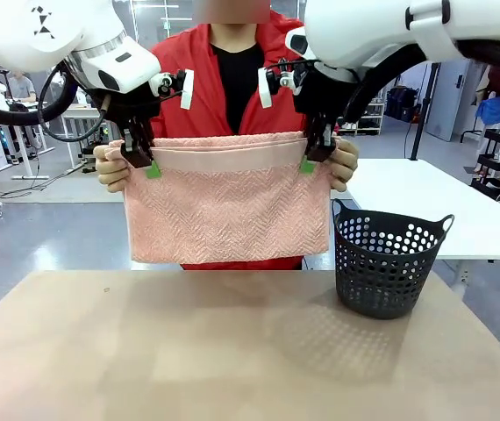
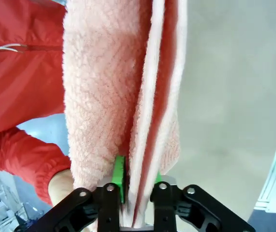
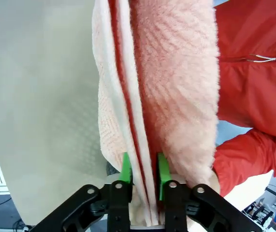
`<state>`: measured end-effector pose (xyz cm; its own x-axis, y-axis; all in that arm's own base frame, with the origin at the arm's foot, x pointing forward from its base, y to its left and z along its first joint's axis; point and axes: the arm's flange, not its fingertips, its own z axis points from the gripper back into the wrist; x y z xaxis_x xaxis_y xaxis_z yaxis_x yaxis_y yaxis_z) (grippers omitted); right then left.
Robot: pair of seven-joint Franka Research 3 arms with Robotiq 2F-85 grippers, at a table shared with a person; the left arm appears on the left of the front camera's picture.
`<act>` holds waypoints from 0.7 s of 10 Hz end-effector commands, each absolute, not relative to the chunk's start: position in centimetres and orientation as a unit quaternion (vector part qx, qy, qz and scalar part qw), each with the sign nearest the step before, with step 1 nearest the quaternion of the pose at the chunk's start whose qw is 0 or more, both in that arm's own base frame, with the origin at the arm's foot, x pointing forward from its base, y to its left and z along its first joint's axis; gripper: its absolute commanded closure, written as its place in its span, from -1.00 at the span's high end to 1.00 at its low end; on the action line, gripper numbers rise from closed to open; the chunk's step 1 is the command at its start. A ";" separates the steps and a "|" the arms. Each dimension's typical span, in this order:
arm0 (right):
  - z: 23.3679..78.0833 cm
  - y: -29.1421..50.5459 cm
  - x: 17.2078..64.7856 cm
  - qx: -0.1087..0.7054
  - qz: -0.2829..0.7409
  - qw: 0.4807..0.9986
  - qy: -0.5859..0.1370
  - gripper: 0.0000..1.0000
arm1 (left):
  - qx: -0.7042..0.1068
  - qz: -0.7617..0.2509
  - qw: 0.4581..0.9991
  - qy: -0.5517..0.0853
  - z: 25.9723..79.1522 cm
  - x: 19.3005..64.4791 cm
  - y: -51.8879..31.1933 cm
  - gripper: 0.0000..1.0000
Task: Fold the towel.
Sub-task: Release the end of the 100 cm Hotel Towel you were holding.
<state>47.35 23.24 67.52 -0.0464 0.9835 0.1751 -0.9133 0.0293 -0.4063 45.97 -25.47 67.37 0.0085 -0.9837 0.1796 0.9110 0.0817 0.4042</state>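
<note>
The towel (image 1: 228, 210) hangs in the air above the desk (image 1: 189, 351), near the dark basket (image 1: 389, 263). It looks folded in 2 already. More folds may be left.

The left tool (image 1: 145, 163) and right tool (image 1: 311, 158) each have pads around a top corner. I cannot tell if they pinch it. A person's hands (image 1: 345, 164) hold the corners too.

No words can be read.

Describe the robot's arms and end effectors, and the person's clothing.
White rounded arm shells, with black triangle markings on the left; black cables loop beneath. The left end effector and right end effector are black with green pads. The person wears a red jacket.
</note>
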 end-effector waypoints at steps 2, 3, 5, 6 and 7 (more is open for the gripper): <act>73.2 22.1 45.2 -0.087 0.655 0.704 -0.262 0.87 | 0.071 -0.642 0.723 -0.246 71.8 43.7 -24.8 1.00; 75.4 21.4 43.9 -0.081 0.647 0.705 -0.279 1.00 | 0.071 -0.619 0.736 -0.264 73.8 42.6 -23.9 0.62; 78.6 18.2 41.2 -0.079 0.603 0.739 -0.290 1.00 | 0.072 -0.529 0.790 -0.300 77.5 39.7 -20.0 1.00; 79.6 15.8 39.9 -0.052 0.558 0.769 -0.307 0.82 | 0.061 -0.480 0.819 -0.309 78.4 38.4 -17.1 1.00; 80.1 13.1 38.9 -0.045 0.504 0.802 -0.318 1.00 | 0.051 -0.439 0.837 -0.323 78.8 37.2 -13.9 1.00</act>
<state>39.51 14.85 81.18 0.1780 0.9038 0.3892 -0.8234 0.3533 -0.4441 38.29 -15.92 80.23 0.3403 -0.8273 0.4470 0.7443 0.5274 0.4096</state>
